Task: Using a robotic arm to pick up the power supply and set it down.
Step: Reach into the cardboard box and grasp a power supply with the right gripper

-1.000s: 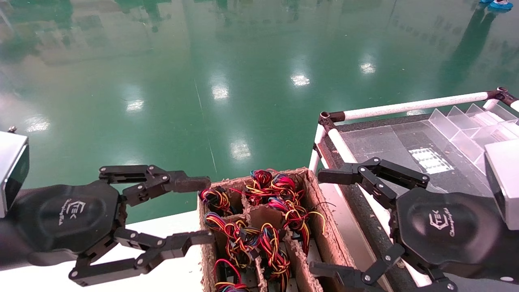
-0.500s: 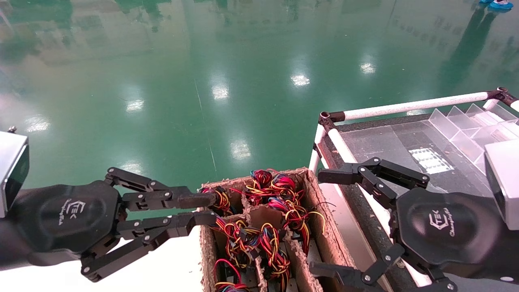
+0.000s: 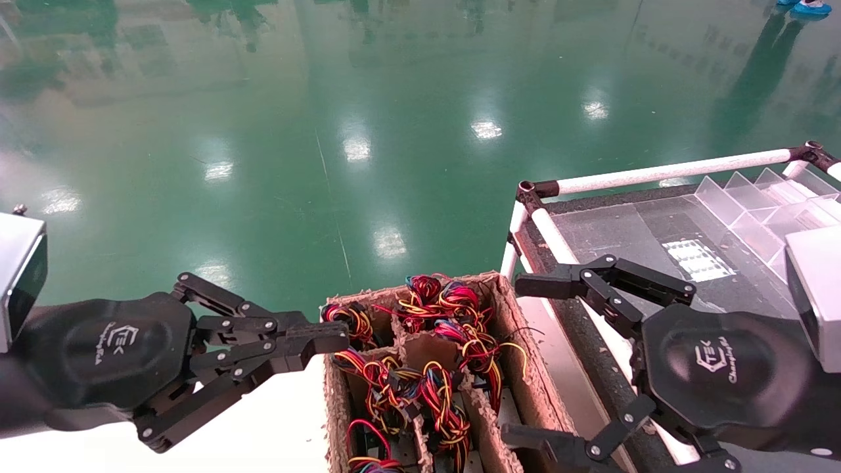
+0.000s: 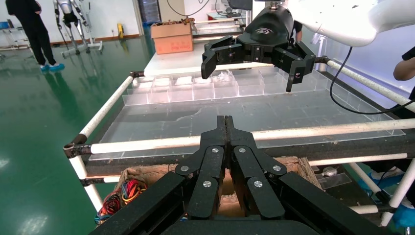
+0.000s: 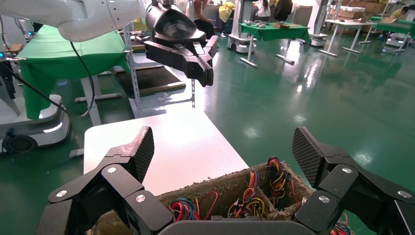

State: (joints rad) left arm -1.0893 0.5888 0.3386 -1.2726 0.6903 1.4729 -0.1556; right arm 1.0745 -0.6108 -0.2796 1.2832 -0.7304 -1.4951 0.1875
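Bundles of red, yellow, black and blue wires (image 3: 427, 309) fill the compartments of a brown cardboard divider box (image 3: 514, 328). The power supply's metal body is hidden under them. My left gripper (image 3: 335, 336) hovers at the box's left rim, shut with nothing between its fingers; in the left wrist view its tips (image 4: 225, 120) press together above the box (image 4: 147, 174). My right gripper (image 3: 525, 361) hangs wide open over the box's right side. In the right wrist view the right gripper (image 5: 224, 152) is empty above the wires (image 5: 252, 193).
The box sits on a white table (image 3: 282, 420). To its right stands a rack framed in white pipes (image 3: 657, 174), with a clear sheet and clear plastic dividers (image 3: 742, 210). Green floor lies beyond. A person (image 4: 34, 29) stands far off.
My left gripper's fingers have swung together from wide open to shut, taking hold of nothing. The right gripper and the box have not moved.
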